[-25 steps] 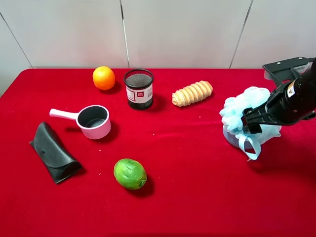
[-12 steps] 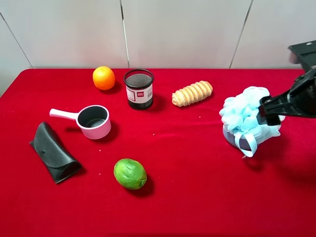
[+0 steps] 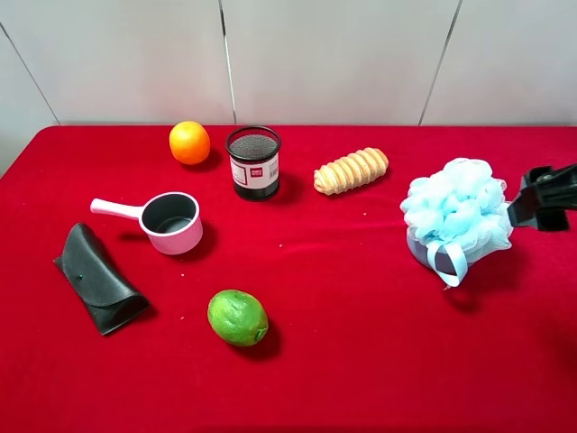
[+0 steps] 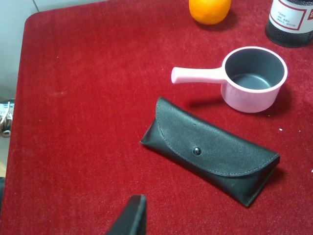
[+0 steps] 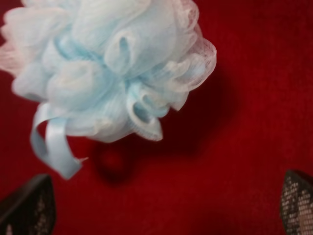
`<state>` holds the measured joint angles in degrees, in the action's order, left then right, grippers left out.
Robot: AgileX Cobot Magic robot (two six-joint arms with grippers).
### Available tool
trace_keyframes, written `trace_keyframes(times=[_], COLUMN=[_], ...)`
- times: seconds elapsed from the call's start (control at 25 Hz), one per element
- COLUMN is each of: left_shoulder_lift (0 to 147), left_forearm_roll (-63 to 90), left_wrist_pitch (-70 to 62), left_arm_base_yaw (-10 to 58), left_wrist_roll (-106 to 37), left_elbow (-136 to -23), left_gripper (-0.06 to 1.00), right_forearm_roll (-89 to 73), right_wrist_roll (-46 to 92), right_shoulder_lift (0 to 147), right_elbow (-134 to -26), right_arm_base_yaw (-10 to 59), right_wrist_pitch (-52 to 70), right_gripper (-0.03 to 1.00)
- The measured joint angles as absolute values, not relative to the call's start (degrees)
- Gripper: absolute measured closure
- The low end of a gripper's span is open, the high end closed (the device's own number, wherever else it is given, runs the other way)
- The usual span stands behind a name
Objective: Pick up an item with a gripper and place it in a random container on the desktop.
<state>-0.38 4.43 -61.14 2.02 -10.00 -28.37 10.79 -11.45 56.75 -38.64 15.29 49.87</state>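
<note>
A: Step?

B: Placing looks done. The pouf (image 3: 457, 214) sits on top of the blue bowl (image 3: 417, 250) at the right side of the red table (image 3: 361, 343); only a sliver of bowl shows under it, and the ribbon loop (image 3: 450, 260) hangs over the rim.

A: Your claw?

B: My right gripper (image 3: 544, 198) is just beside the pouf, not touching. In the wrist view its two fingertips (image 5: 28, 207) stand wide apart, nothing between them, so it's released. My left gripper (image 4: 131, 218) only shows one finger above the black case (image 4: 211, 149); can't tell how it stands.

A: Next?

B: I judge I pull the right arm clear without snagging the ribbon or mesh.
</note>
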Motion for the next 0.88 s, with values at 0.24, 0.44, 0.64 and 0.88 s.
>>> trace_keyframes(times=[0.24,0.44,0.64,0.88], left_shoulder_lift=[-0.4,-0.4,-0.4,-0.4], left_forearm_roll=[4.4,4.4,4.4,4.4], left_wrist_pitch=[-61.1,-61.1,-61.1,-61.1], left_arm_base_yaw=[2.0,2.0,2.0,2.0], left_wrist_roll=[-10.0,-10.0,-10.0,-10.0], left_elbow=[-28.4,-28.4,-28.4,-28.4], left_gripper=[-0.04,-0.04,-0.04,-0.04], right_forearm_roll=[6.2,2.2,0.0,-1.5], right_wrist_roll=[-6.1,-2.8,-1.0,-0.4], right_shoulder_lift=[49.7,43.2,36.8,28.7], right_elbow=[-35.3,-32.1,-30.3,-30.2], right_arm_base_yaw=[15.3,15.3,15.3,15.3], right_wrist_pitch=[50.9,51.4,53.4,58.4], right_gripper=[0.27,0.27,0.27,0.27])
